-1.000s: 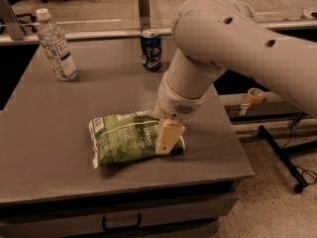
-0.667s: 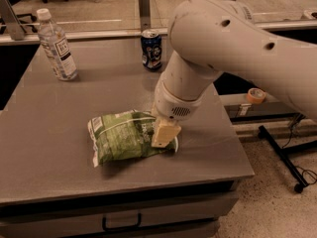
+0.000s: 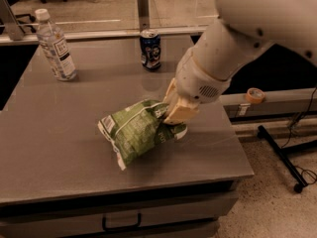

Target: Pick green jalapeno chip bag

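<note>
Near side of the soda can point(image 3: 150, 49): green jalapeno chip bag point(image 3: 138, 135), well apart from the can, toward the front edge of the counter point(image 3: 59, 133).
Claw point(image 3: 172, 119): in front of the can, slightly right, clenched on the bag's right end.
Bag axis: slants from the claw down-left, away from the can; gripped end raised, far corner low, seemingly touching the counter.
Coming move: likely a straight lift; the free end may swing.

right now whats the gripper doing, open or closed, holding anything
Gripper: jaws closed on the right end of the chip bag, low over the table, with that end of the bag raised.
</note>
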Robot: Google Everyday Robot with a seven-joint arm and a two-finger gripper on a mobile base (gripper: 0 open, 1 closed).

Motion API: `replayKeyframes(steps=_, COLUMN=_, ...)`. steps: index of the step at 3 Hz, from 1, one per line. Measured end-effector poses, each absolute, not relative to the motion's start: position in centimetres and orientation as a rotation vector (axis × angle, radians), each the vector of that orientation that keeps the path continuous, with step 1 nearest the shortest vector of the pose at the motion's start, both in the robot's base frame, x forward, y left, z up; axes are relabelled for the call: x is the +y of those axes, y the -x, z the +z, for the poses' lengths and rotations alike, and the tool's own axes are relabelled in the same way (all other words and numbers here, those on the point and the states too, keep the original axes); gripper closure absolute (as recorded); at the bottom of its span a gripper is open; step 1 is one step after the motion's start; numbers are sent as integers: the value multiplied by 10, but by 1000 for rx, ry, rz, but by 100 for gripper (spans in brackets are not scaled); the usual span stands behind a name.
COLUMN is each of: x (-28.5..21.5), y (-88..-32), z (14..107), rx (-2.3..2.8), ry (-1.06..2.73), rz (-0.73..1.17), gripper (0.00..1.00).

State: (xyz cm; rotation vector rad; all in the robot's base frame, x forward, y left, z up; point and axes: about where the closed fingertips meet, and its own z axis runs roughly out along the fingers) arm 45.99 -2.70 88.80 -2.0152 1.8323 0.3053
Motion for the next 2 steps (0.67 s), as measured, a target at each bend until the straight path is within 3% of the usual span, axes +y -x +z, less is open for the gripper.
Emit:
replayKeyframes(steps=1, x=-49, y=-458, z=924, rx=1791, ry=1903, rz=481, gripper=100)
replayKeyframes(steps=2, x=-42, y=-455, z=942, rx=1753, ry=1870, rz=542, gripper=100)
